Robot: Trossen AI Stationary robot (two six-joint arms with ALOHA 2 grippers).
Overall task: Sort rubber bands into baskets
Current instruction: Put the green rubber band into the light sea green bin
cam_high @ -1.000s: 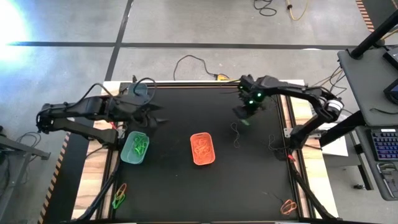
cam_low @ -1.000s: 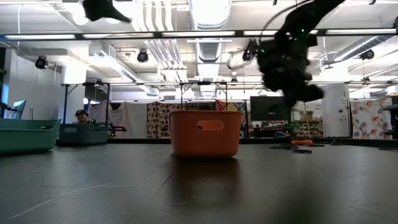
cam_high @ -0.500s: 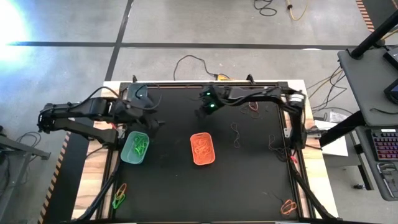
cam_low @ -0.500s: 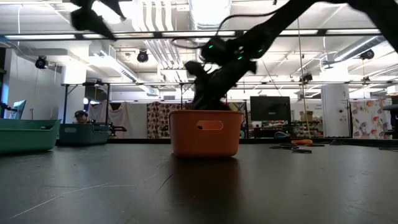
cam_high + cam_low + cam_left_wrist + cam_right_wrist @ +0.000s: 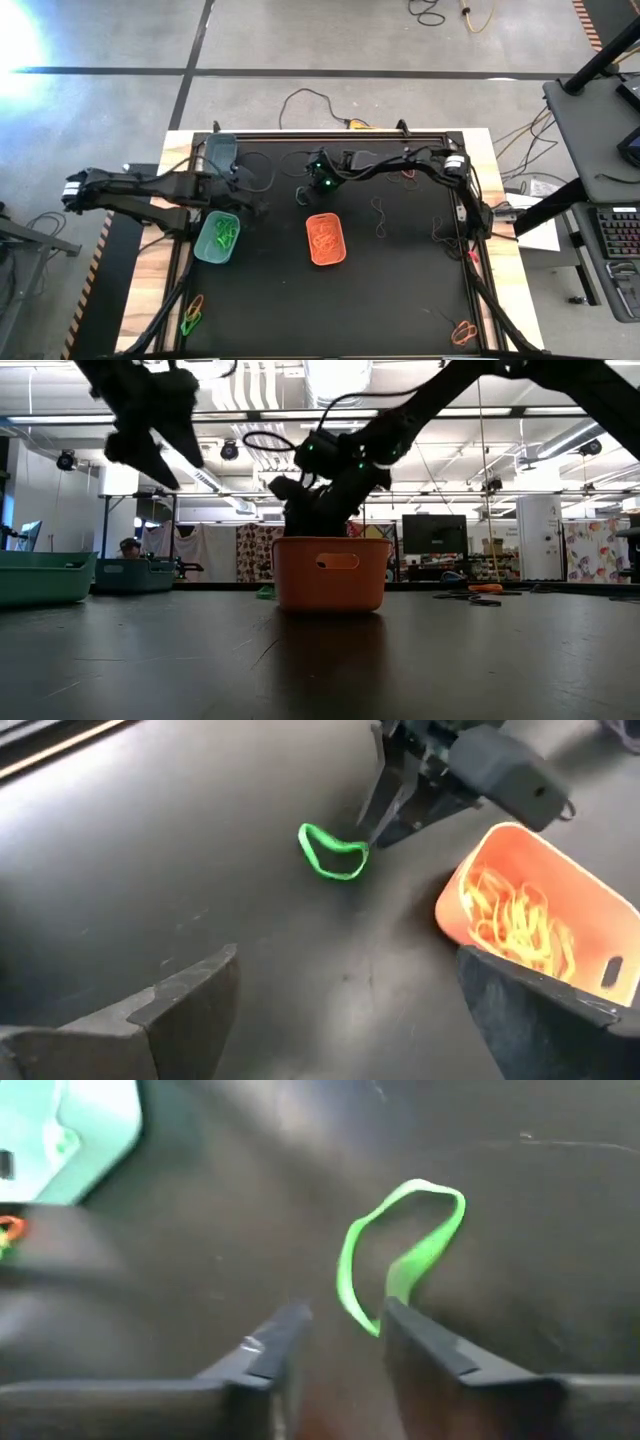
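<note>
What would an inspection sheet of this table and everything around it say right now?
Surface: black mat on a wooden table.
Job's things: orange basket holds orange bands; light green basket holds green bands; dark basket at the far edge; one green band on the mat; dark bands loose.
Clutter: coloured bands off the mat's near corner.
Grippers: right gripper slightly open at the green band; left gripper open, empty, beside the light green basket.
Cables: loops on the floor.
Surroundings: workshop, a person far behind.
</note>
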